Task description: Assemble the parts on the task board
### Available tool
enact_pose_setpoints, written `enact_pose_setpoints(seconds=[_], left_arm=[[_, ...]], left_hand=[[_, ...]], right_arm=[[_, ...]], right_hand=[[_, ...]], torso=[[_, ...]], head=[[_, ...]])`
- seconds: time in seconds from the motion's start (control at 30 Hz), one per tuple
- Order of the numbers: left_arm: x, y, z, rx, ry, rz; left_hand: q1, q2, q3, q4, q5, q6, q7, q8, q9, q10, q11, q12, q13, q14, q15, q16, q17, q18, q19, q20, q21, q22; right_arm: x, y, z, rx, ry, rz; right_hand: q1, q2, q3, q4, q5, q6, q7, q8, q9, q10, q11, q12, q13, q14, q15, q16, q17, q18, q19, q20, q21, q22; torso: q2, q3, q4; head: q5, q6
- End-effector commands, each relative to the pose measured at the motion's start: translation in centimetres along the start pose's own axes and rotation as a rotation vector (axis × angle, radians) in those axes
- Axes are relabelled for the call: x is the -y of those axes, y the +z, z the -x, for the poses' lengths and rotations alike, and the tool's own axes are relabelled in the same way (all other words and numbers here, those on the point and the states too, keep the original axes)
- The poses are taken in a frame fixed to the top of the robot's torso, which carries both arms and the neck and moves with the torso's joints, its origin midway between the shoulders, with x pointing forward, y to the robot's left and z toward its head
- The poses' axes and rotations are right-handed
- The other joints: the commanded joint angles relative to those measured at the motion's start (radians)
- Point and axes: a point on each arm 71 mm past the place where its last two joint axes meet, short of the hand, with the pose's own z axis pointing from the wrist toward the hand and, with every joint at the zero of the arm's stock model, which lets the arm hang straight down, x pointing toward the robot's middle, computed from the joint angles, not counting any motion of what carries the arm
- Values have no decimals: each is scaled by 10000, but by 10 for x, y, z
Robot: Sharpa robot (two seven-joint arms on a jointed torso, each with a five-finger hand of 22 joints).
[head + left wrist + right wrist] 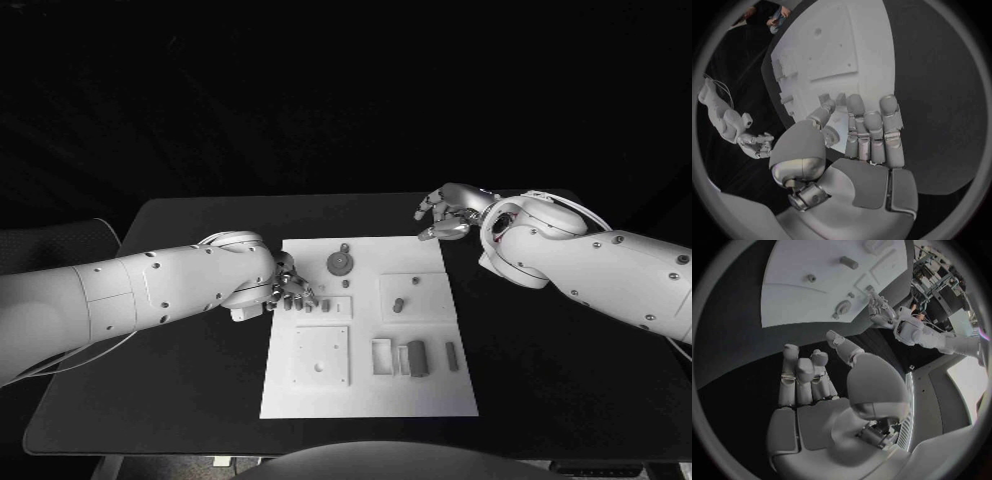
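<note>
The white task board [433,390] lies in the middle of the black table. Grey parts sit on it: a round disc [340,262] near the far edge, a short peg [414,281], a dark block [417,357] and a slim rod [451,355]. My left hand [289,290] hovers at the board's left edge, fingers stretched over it, holding nothing. In the left wrist view that hand [870,135] is empty, fingers straight above the board [848,45]. My right hand [450,212] hangs just past the board's far right corner, fingers apart and empty. The right wrist view shows it [817,385] with the disc [842,306] ahead.
A raised square plate [322,355] and a small open frame [382,355] occupy the board's near half. Bare black table [173,390] surrounds the board on all sides, with the table's near edge close to the board's near edge.
</note>
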Motion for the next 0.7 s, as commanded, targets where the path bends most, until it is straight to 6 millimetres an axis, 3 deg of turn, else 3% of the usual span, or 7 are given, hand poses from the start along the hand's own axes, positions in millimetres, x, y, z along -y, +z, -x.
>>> enact_pose_setpoints(seconds=[0.03,0.13,0.47,0.57,0.63,0.67,0.7], left_arm=[[-1,-1,2,103,-341,-211],[-3,-2,5,155,-779,-306],[3,-11,43,1112,-2379,-1062],[10,-14,53,1072,-3717,-2245],[14,-15,53,992,-4234,-2779],[17,-15,53,1056,-4244,-3085],[19,-16,53,1143,-4214,-3362]], left_hand=[[-22,-50,-9,68,-45,-84,-11,68,-17,-80,7,36,-18,-53,-22,-23,-13,178,-64,-60,-51,150],[30,-72,6,80,-45,-144,9,62,-36,-131,25,15,-31,-90,-7,-50,-28,175,-101,-48,-81,143],[159,-105,-2,86,-43,-387,113,28,-103,-359,131,-77,-86,-261,96,-201,-116,151,-269,28,-238,97],[447,224,22,-156,-22,-1038,417,-202,-228,-1016,451,-439,-264,-817,406,-694,-375,61,-882,294,-720,-78],[1075,854,278,-704,174,-1613,727,-409,-340,-1684,813,-956,-534,-1406,752,-1312,-680,-9,-1527,654,-1306,-356],[1400,1084,422,-1078,395,-1906,904,-509,-420,-1994,1040,-1307,-744,-1670,1010,-1718,-881,-18,-1841,908,-1673,-573],[1625,1163,552,-1368,436,-2104,1016,-563,-506,-2215,1225,-1657,-962,-1850,1252,-2122,-1076,13,-2040,1092,-2006,-802]], right_arm=[[1,0,0,-83,-90,30],[2,0,0,-85,-92,-9],[3,1,0,-112,-85,-36],[3,1,-1,-113,-78,-43],[3,1,-1,-122,-69,-47],[4,1,-1,-124,-67,-51],[4,1,-1,-126,-66,-60]], right_hand=[[23,-64,-24,-3,12,355,288,-31,-13,-527,361,58,-16,-67,26,-4,-10,81,-87,16,-54,169],[21,-67,-26,-2,11,351,290,-33,-14,-527,362,59,-17,-67,27,-5,-11,81,-88,16,-54,169],[17,-65,-26,1,11,324,296,-48,-23,-528,367,61,-20,-68,30,-4,-12,81,-87,17,-55,169],[17,-62,-25,1,12,318,297,-51,-24,-528,368,62,-21,-68,31,-4,-12,81,-87,17,-55,168],[15,-60,-25,2,12,315,298,-53,-25,-529,369,62,-22,-67,32,-4,-12,81,-87,17,-55,168],[15,-59,-25,2,12,314,298,-53,-26,-529,369,62,-22,-67,32,-4,-12,81,-87,17,-56,168],[15,-59,-25,2,12,313,299,-54,-26,-529,370,63,-22,-68,33,-4,-12,81,-87,18,-56,168]], torso=[[-1,-4,0],[-4,-7,2],[-1,5,-1],[-6,12,5],[-9,17,6],[-9,23,6],[-9,21,9]], head=[[-4,21],[-17,41],[-48,109],[-59,114],[-43,117],[-40,119],[-40,128]])
